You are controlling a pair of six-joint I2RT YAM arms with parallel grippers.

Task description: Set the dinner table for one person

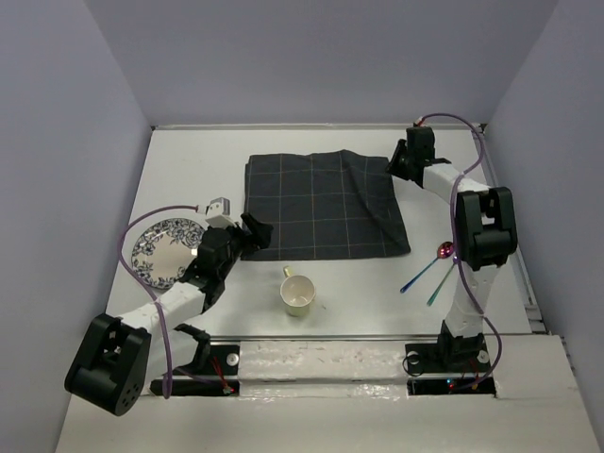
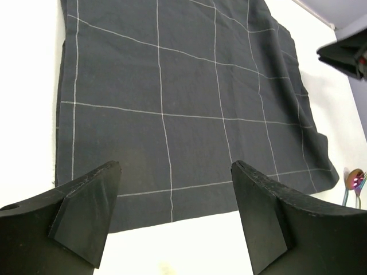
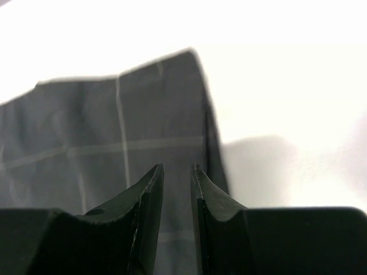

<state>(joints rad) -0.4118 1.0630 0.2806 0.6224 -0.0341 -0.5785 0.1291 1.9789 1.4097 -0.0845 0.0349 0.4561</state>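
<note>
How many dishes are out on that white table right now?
2. A patterned plate sits at the left, its right edge covered by the left arm. A cream cup stands just in front of the dark cloth. The arms might hide something small.

The left arm [image 1: 175,302] lies low, its elbow swung out to the left and its forearm angled forward and inward. The left tool [image 2: 175,166] is spread wide, both fingers well apart. The right arm [image 1: 483,226] rises upright from its base, then stretches far forward and leftward. The right tool [image 3: 178,167] has its fingers drawn nearly together — only a slit between them.
</note>
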